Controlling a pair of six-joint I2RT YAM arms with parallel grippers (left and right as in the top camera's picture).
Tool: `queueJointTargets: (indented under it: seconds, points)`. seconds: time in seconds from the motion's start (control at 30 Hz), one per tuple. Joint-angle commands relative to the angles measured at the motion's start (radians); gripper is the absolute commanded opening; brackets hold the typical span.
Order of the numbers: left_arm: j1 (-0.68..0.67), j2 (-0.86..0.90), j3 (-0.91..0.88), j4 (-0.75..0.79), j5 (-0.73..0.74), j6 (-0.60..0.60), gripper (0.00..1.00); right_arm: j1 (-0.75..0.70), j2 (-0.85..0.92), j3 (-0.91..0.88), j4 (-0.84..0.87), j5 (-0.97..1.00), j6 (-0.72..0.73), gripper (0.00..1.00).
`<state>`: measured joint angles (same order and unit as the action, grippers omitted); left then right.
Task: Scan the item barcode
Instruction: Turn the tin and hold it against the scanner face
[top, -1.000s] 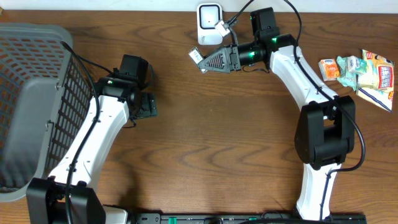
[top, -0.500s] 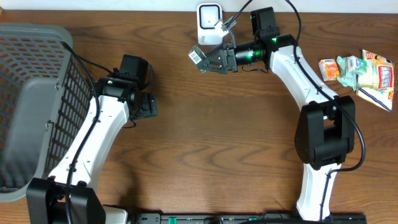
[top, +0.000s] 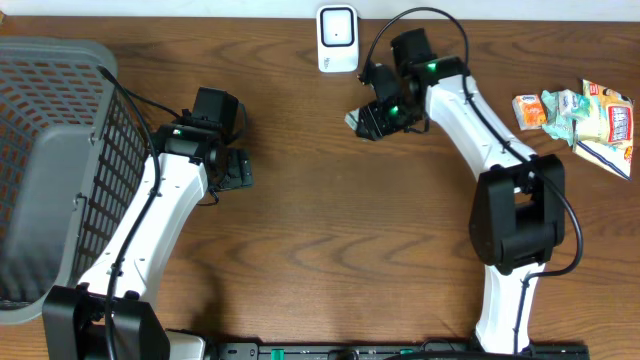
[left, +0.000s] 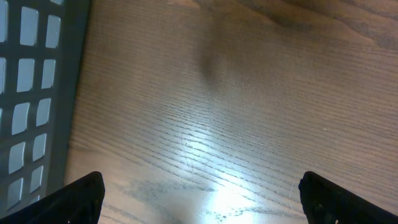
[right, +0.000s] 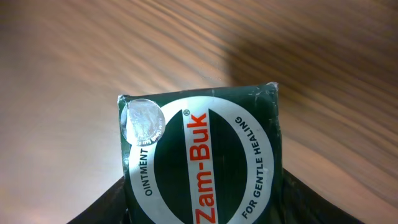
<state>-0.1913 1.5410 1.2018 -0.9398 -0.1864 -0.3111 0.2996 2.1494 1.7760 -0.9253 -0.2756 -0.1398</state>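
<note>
One dark green Zam-Buk ointment box (right: 202, 168) is being presented, gripped in the right fingers (right: 314, 208) near the white scanner (top: 337, 38); the left fingers (left: 81, 196) are hanging released. Next, its barcode is probably needing a turn toward the scanner.

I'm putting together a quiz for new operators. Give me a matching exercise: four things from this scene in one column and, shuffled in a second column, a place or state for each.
Things
1. Zam-Buk box
2. scanner
3. basket
4. snack packets

Places or states
A. at the far right of the table
B. held in the right pincer
C. grey, at the left edge
D. white, at the far edge, near the middle

Pairs: 1-B, 2-D, 3-C, 4-A
</note>
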Motion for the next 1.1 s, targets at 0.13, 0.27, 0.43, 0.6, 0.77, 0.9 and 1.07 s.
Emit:
queueJointTargets:
  seconds: [0.13,0.27,0.43,0.6,0.77,0.9,1.07]
  points:
    - [0.005,-0.013,0.004,-0.005,-0.009,-0.005,0.98,0.052,-0.01,-0.006,-0.024,0.554,0.09,0.5]
    - [0.005,-0.013,0.004,-0.005,-0.009,-0.005,0.98,0.055,-0.01,-0.006,0.014,0.607,0.159,0.5]
    - [0.005,-0.013,0.004,-0.005,-0.009,-0.005,0.98,0.055,-0.01,-0.006,0.187,0.675,0.111,0.5]
    - [0.005,-0.013,0.004,-0.005,-0.009,-0.005,0.98,0.07,-0.01,-0.006,0.445,0.758,-0.092,0.5]
    - [0.005,-0.013,0.004,-0.005,-0.009,-0.005,0.98,0.09,-0.004,-0.006,0.672,0.723,-0.252,0.46]
    - [0.005,-0.013,0.004,-0.005,-0.009,-0.005,0.98,0.104,0.022,-0.006,0.848,0.691,-0.41,0.44]
    - [0.005,-0.013,0.004,-0.005,-0.009,-0.005,0.98,0.109,0.089,-0.006,1.072,0.691,-0.554,0.45]
